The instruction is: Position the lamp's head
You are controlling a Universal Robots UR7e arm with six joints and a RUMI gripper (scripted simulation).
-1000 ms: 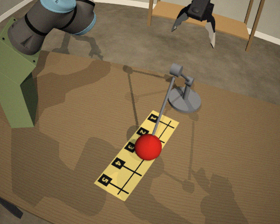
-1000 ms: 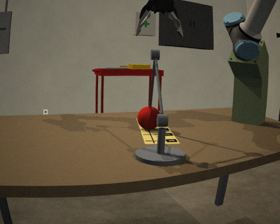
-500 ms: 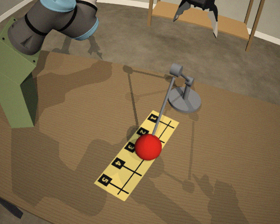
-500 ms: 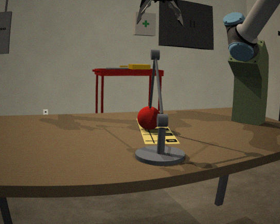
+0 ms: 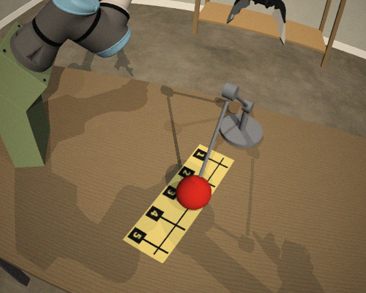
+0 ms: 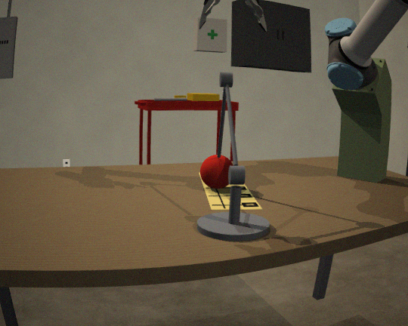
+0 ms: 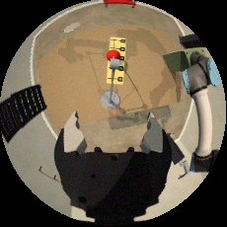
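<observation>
The lamp's round grey base (image 5: 241, 133) (image 6: 233, 227) (image 7: 108, 99) stands on the bench by the strip's mark 1 end. Its thin arms fold up to a top joint (image 5: 230, 91) (image 6: 226, 79) and come down to the red ball head (image 5: 193, 192) (image 6: 215, 171) (image 7: 113, 54). The head hangs low over the yellow numbered strip (image 5: 157, 232) (image 6: 213, 201) (image 7: 119, 74), near marks 2 and 3. I cannot tell the exact mark. My gripper (image 5: 255, 32) (image 6: 233, 28) (image 7: 113, 112) is open and empty. It hangs high above the lamp, well clear of it.
The green arm pedestal (image 5: 11, 108) (image 6: 364, 128) stands at the bench's side. A wooden shelf (image 5: 259, 20) and a red table (image 6: 175, 104) stand off the bench. The bench's curved front edge (image 6: 175, 272) lies close to the lamp base.
</observation>
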